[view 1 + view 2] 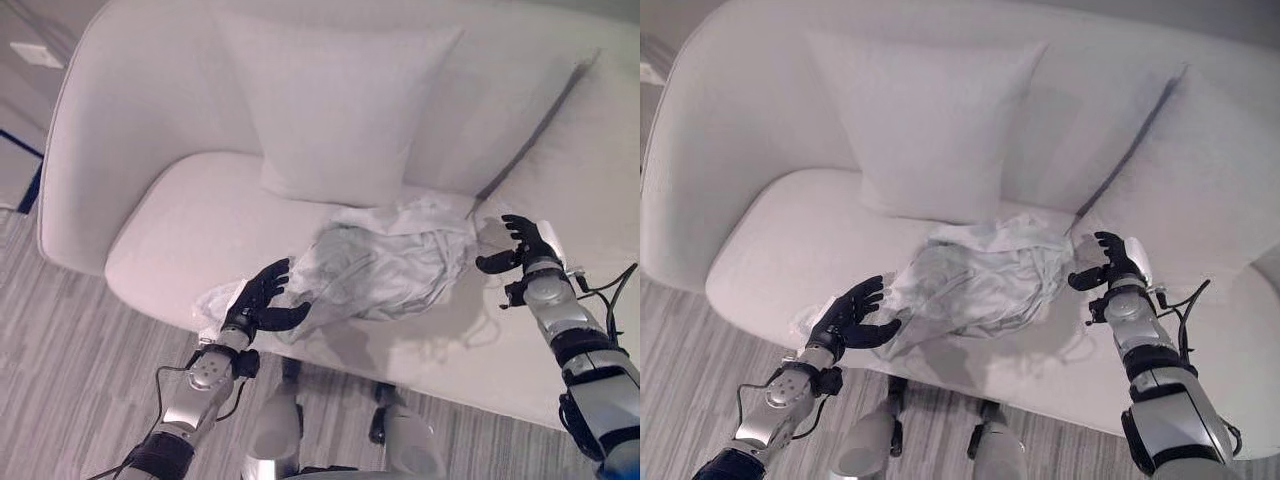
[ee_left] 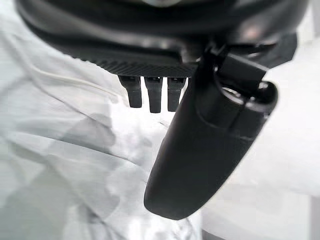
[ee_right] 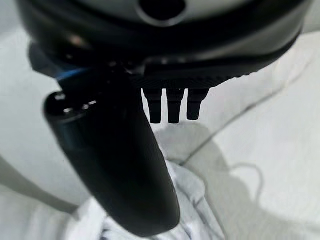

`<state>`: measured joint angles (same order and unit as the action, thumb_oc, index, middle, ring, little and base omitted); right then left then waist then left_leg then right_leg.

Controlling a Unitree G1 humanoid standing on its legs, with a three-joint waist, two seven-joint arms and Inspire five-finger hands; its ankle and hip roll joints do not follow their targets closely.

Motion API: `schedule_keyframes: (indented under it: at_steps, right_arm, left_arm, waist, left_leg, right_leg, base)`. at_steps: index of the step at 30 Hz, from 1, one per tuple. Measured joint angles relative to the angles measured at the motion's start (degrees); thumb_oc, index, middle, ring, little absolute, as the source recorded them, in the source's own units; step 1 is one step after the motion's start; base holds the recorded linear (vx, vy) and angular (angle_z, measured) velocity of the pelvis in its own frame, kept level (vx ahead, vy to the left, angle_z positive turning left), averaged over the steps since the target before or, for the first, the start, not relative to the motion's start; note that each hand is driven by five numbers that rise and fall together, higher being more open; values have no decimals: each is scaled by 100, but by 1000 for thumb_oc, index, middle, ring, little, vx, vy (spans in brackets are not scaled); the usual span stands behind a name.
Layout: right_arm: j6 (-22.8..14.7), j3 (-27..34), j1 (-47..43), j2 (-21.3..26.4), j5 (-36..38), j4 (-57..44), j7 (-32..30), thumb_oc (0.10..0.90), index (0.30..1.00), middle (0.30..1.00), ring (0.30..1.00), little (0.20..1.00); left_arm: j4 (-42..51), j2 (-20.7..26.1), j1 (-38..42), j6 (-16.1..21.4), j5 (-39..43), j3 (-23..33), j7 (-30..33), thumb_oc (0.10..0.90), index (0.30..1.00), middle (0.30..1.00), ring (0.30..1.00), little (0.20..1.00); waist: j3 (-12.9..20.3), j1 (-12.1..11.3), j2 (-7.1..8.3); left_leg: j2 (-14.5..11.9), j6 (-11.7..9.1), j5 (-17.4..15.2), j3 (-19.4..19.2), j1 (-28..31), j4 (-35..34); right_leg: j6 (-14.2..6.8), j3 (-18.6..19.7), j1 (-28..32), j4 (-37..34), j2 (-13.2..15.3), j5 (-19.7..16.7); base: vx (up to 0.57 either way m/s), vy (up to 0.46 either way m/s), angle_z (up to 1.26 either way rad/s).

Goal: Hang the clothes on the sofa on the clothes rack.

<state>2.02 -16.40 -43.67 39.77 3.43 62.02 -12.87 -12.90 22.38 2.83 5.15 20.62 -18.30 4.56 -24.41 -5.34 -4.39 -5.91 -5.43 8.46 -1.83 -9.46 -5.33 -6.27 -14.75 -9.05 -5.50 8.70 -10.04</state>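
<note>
Clothes: You have a crumpled pale grey-white cloth garment point(image 1: 385, 262) lying in a heap on the seat of the big white soft sofa point(image 1: 150, 130). It sits just in front of the white square pillow point(image 1: 335, 105) that leans on the sofa back.

Why it lies so: You see it bunched up and loose, so it looks dropped there and not yet lifted. A thin edge of it trails off toward your left side.

Left hand: Your dark left hand point(image 1: 262, 300) is at the left edge of the heap, palm turned in toward the cloth.

Left fingers: Your fingers point(image 1: 268, 280) are spread apart and fairly straight. They are at the cloth edge, maybe just touching it, but they are not closed on it.

Right hand: Your dark right hand point(image 1: 520, 246) is at the right edge of the heap, palm also facing in.

Right fingers: Your fingers point(image 1: 518, 228) are apart and only a little bent. They hold nothing. The cloth is just beside them.

Why the hands are so: You have one hand on each side of the heap, so I think you are getting ready to scoop or pinch it from both ends.

Task so far: Nothing is picked up yet, and you cannot see the clothes rack here.
</note>
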Motion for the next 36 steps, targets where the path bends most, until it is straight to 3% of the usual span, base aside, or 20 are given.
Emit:
schedule_keyframes:
  at_steps: [5,12,23,24,25,30,36]
  right_arm:
    - [-14,32,-228,0,400,118,-143,800,900,900,900,900]
    - [-122,83,-346,-7,714,130,-233,800,900,900,900,900]
    - [-99,119,-694,-258,812,1425,-209,800,900,900,900,900]
    - [-87,121,-737,-260,811,1562,-225,637,655,655,655,655]
    - [-102,140,-747,-256,798,1592,-301,400,300,300,300,300]
    - [-74,234,-776,-34,803,1651,-362,400,300,300,300,300]
    - [-8,253,-658,-202,824,1237,-315,400,300,300,300,300]
  left_arm:
    - [-3,21,6,-3,0,-3,134,800,900,900,900,900]
    - [0,74,246,47,1,-2,176,800,900,900,900,900]
    - [3,84,375,116,3,-216,232,800,900,900,900,900]
    - [6,83,416,117,3,-273,230,800,900,900,900,900]
    - [6,84,425,115,3,-277,231,800,900,900,900,900]
    - [5,106,433,118,3,-267,237,800,900,900,900,900]
    - [6,108,434,123,2,-105,252,800,900,900,900,900]
  waist:
    - [-230,-219,-143]
    - [-238,-305,-141]
    - [-302,-453,-167]
    - [-318,-446,-199]
    - [-334,-506,-215]
    - [-359,-597,-233]
    - [-367,-577,-249]
  left_leg:
    - [20,2,42,59,-158,2]
    - [101,15,52,164,-254,2]
    - [131,10,174,387,-516,1]
    - [136,8,193,435,-596,2]
    - [142,13,215,463,-649,2]
    - [172,14,233,540,-729,3]
    - [183,15,233,546,-733,3]
  right_leg:
    - [15,-43,-116,0,15,-22]
    - [15,-161,-140,-1,64,-19]
    - [6,-381,-263,-1,112,-22]
    - [4,-420,-316,-2,116,-20]
    - [1,-456,-357,-1,122,-25]
    - [0,-513,-385,-2,135,-24]
    - [1,-538,-378,0,128,-25]
  base:
    - [9,34,8]
    - [17,32,8]
    - [-12,20,10]
    - [-16,3,15]
    - [-28,7,14]
    - [-16,7,9]
    - [3,11,0]
